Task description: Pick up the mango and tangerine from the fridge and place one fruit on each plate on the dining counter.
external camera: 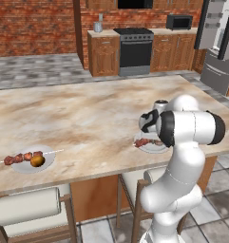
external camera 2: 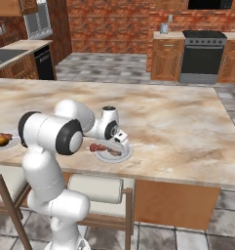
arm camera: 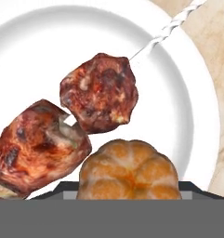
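In the hand view the tangerine (arm camera: 129,174), dull orange-tan with lobed segments, sits between my gripper's dark fingers just over a white plate (arm camera: 178,107). On that plate a skewer of reddish-brown meat chunks (arm camera: 99,93) lies beside the fruit. My gripper (external camera 2: 121,141) hangs low over this near plate (external camera 2: 111,156) (external camera: 151,148) at the front edge of the dining counter (external camera: 87,114), shut on the tangerine. The mango (external camera: 37,161) (external camera 2: 1,141) rests on the other plate (external camera: 48,153) next to its skewer, far to my left.
Stools with cream cylindrical backrests (external camera: 28,206) (external camera 2: 97,189) stand along the counter's near side, below both plates. The fridge (external camera: 215,42) stands at the far right with its silver-grey doors open. A black stove (external camera: 135,47) and wooden cabinets line the brick back wall.
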